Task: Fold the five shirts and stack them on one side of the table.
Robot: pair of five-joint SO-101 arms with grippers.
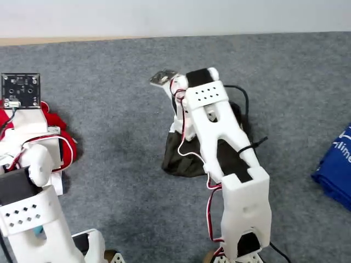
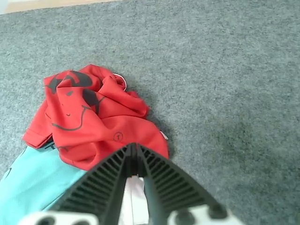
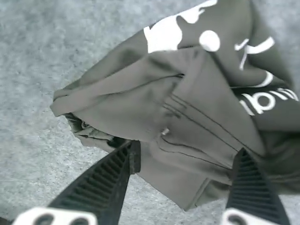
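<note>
Shirts lie crumpled on the grey table (image 1: 109, 137). Nearest, the left gripper (image 2: 135, 152) is clenched on nothing, its tips over the near edge of a red shirt (image 2: 93, 112) that is heaped on a teal shirt (image 2: 28, 187) at the table's left side. Mid-table, the right gripper (image 3: 187, 152) is spread wide over a bunched dark shirt (image 3: 201, 103) with white print. Far right, a blue shirt (image 1: 337, 167) lies at the edge, well apart from the others
</note>
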